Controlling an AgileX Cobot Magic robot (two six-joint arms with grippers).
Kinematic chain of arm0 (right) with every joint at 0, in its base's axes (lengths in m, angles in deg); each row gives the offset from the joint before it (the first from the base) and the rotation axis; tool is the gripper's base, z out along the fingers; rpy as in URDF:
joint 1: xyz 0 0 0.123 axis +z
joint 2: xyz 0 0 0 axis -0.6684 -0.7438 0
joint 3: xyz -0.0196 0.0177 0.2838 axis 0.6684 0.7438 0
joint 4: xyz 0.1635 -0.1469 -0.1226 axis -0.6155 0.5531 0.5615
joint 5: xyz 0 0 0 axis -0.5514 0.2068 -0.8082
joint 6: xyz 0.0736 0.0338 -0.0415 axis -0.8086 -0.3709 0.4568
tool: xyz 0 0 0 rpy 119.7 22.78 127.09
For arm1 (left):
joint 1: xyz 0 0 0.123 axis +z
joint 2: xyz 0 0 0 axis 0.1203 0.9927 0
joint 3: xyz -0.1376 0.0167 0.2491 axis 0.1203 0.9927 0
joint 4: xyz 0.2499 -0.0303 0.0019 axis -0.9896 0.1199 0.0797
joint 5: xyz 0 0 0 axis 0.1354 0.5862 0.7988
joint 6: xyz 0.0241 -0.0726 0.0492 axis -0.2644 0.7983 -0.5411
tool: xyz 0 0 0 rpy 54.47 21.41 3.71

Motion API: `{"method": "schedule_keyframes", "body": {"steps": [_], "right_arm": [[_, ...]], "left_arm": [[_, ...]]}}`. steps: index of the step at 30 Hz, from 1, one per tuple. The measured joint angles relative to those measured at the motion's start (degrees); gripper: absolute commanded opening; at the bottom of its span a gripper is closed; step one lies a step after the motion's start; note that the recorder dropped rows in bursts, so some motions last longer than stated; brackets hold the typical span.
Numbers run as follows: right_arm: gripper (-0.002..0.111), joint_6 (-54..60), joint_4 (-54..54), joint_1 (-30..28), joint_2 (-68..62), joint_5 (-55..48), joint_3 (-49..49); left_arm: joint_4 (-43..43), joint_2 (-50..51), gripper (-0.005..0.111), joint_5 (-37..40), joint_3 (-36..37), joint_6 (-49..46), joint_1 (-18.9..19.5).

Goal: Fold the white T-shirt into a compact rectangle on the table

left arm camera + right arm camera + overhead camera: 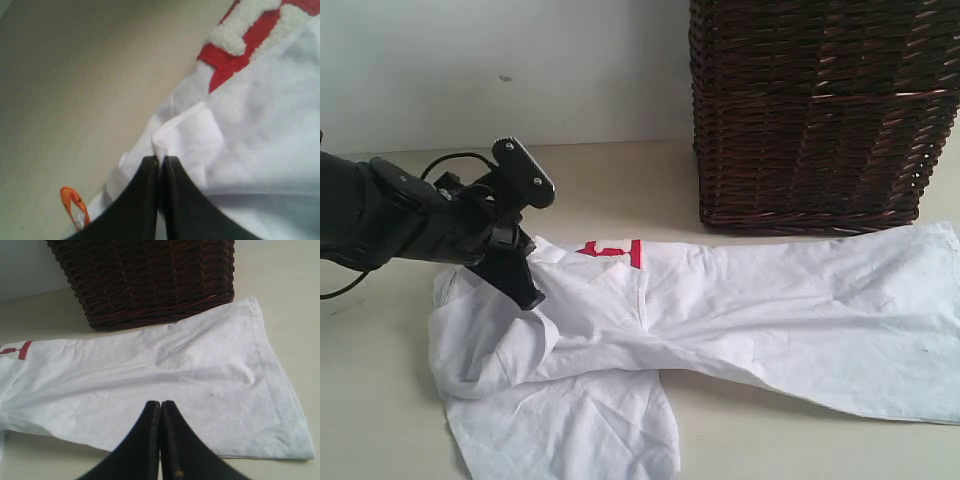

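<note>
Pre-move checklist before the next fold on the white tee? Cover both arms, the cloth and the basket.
1. Left gripper grip: ok, shut on a fold of the white T-shirt.
2. Right gripper ready to grasp: not ok, shut, holding nothing, over the shirt.
3. Cloth flat: not ok, bunched around the left gripper.
4. Wicker basket off the cloth: ok, the shirt edge lies at its base.
5. Whole shirt on the table: cannot tell, it runs out of the exterior view.
</note>
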Motion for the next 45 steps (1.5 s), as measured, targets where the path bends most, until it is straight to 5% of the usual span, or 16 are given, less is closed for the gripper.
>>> {"method": "schedule_keyframes", "body": {"steps": [9,18,20,23,25,30,36,45], "right_arm": [[0.000,0.00,0.00,0.00,0.00,0.00,0.00],[0.000,0.00,0.00,0.00,0.00,0.00,0.00],[0.000,0.00,0.00,0.00,0.00,0.00,0.00],[0.000,0.00,0.00,0.00,0.00,0.00,0.00],[0.000,0.00,0.00,0.00,0.00,0.00,0.00],[0.000,0.00,0.00,0.00,0.00,0.00,0.00],[0.000,0.00,0.00,0.00,0.00,0.00,0.00],[0.000,0.00,0.00,0.00,0.00,0.00,0.00]], "left_arm": [[0.11,0.00,0.056,-0.23,-0.46,1.36,0.00],[0.23,-2.35,0.058,0.16,-4.03,2.22,0.00],[-0.40,-5.77,0.058,12.45,-5.62,2.51,0.67],[-8.53,-8.72,0.058,49.19,-3.71,-1.31,0.81],[-13.24,-8.72,0.058,58.53,0.30,-7.07,0.69],[-19.46,-11.14,0.058,50.66,14.97,-21.51,-0.66],[-20.77,-11.43,0.057,45.64,19.27,-22.95,-5.40],[-18.21,-10.02,0.009,39.38,19.27,-23.05,-10.17]]}}
